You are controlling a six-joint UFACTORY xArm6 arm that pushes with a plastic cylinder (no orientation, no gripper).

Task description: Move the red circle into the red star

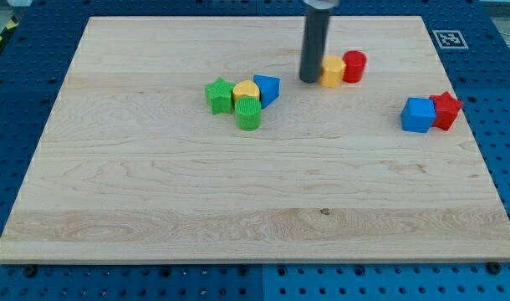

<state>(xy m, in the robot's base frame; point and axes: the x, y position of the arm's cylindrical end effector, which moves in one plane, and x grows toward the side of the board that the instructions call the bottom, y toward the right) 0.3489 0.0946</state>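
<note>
The rod has no jaws, so there is no grip state to tell. Its tip rests on the wooden worktop against the yellow block, which touches the red circle. The likely aim is pushing both rightward toward the red star, which sits beside the blue cube.

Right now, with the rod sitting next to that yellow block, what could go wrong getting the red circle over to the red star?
1. My tip is against the yellow block, which touches the red circle. Pushing from here drives both toward the view's right, and the yellow one may come along.
2. The red star sits lower right, so a straight push likely passes above it.
3. The blue block touches the star and could get knocked.
</note>
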